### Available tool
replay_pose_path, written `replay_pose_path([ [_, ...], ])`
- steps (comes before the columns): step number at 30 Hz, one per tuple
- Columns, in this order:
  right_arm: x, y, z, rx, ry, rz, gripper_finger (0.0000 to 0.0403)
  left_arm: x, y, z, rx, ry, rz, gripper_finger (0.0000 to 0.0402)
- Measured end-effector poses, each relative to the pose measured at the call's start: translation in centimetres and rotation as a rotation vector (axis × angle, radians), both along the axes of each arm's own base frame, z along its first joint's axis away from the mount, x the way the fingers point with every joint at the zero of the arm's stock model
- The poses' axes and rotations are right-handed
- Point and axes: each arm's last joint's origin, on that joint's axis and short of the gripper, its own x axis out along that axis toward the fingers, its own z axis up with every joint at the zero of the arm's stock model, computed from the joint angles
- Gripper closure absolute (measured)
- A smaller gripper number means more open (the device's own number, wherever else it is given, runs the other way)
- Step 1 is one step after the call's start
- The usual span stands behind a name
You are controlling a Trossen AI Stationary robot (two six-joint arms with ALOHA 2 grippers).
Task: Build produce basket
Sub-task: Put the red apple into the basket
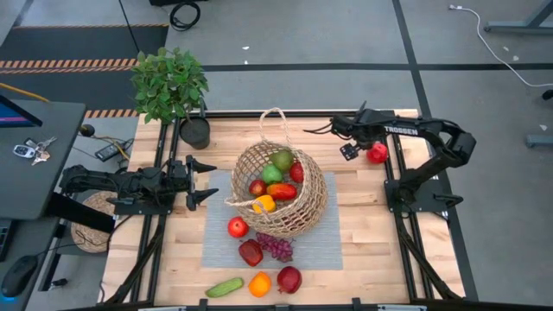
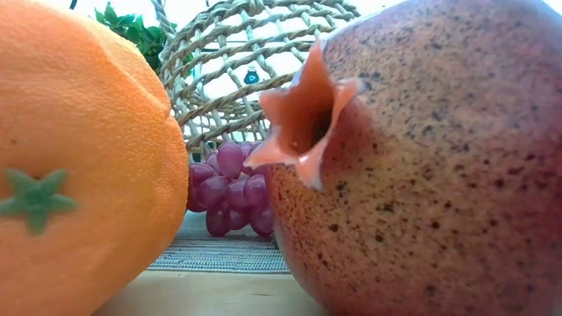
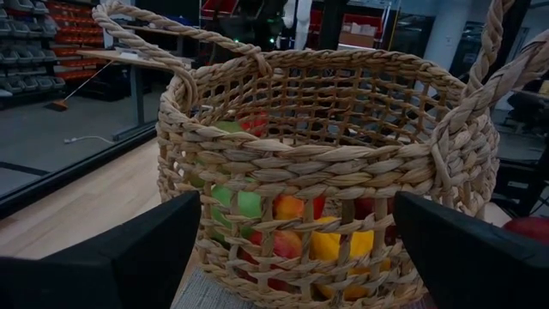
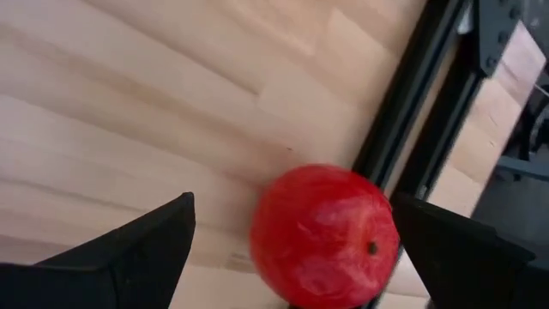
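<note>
Your right gripper hangs over the far right part of the counter with its jaws wide apart and nothing between them. A red apple lies on the bare wood just ahead of it, close against the dark frame rail on the counter's right side. That rail limits your room: judge the approach from the open wood on the basket side, since a jaw dropped on the rail side could strike metal.

The wicker basket sits mid-counter on a grey mat, upright so its mouth faces up. It already holds several pieces, among them a green pear, a red-orange pepper and something yellow at its rim. Its thin handle loops up on the far side, so carry the apple in clear of it.

Your left gripper waits just beside the basket's left wall, jaws also apart and empty.

Outside the basket, near the front edge, lie a second red apple, purple grapes, a cucumber, an orange and a pomegranate. A potted plant stands at the far left corner, well apart.
</note>
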Motion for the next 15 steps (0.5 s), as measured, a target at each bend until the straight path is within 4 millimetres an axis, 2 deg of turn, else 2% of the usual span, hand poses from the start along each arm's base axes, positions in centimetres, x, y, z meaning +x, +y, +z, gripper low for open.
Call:
replay_pose_path([
  [15,-2.7,0.1,-2.0,-0.061,-0.036,-0.138,0.0003,0.0,0.0,0.0,0.0,0.0,0.0,0.001],
])
